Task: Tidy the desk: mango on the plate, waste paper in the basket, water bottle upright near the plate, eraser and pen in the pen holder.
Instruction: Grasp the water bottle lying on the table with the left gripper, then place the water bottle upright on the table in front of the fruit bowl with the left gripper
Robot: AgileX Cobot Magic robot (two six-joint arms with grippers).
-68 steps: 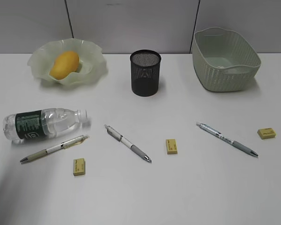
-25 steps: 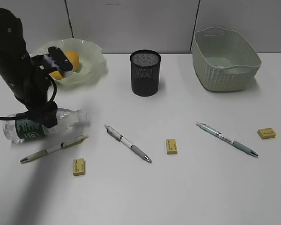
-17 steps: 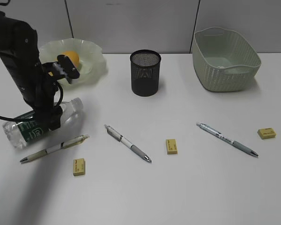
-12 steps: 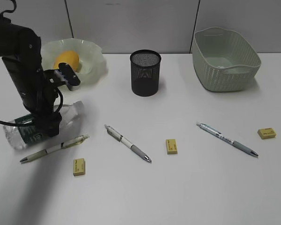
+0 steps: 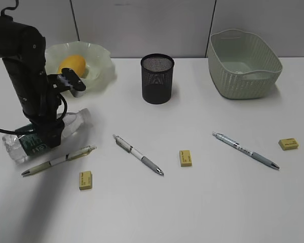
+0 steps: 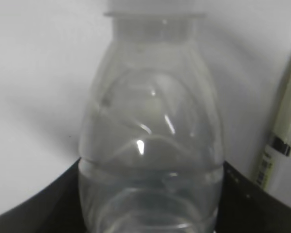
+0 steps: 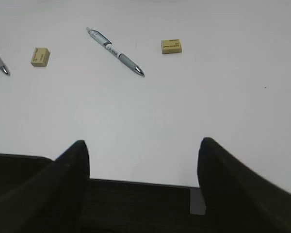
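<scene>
Your left hand has dropped onto the water bottle lying on the surface, fingers around its body, grip apparently closing though I cannot tell, so standing it comes next.

White desk. Yellow-orange mango on pale green plate. Black mesh pen holder. Pale green woven-pattern basket. Clear water bottle, dark green label. Yellow erasers.

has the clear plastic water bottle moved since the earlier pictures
Yes. The clear plastic water bottle has swung: its cap end now points more toward the ruffled green plate.
</scene>
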